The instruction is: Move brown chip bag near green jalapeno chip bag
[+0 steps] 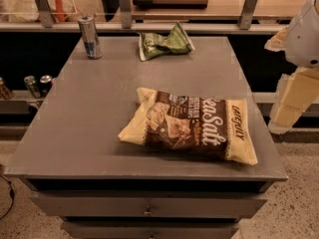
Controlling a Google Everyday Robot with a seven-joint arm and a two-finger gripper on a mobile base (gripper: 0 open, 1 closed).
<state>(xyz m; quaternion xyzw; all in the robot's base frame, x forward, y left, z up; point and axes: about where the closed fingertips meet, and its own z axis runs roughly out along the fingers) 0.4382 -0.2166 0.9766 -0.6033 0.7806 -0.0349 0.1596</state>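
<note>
The brown chip bag point(192, 128) lies flat on the grey table top point(99, 108), right of centre and toward the front, its "Sea Salt" lettering facing up. The green jalapeno chip bag point(164, 43) lies crumpled at the back of the table, near the middle, well apart from the brown bag. My gripper point(291, 101) hangs at the right edge of the view, off the table's right side, level with the brown bag and not touching anything.
A silver-blue drink can point(90, 37) stands upright at the back left of the table. A railing with metal posts point(248, 6) runs behind the table. Several cans point(39, 85) sit on a low shelf to the left. Drawers point(147, 205) are below the table's front edge.
</note>
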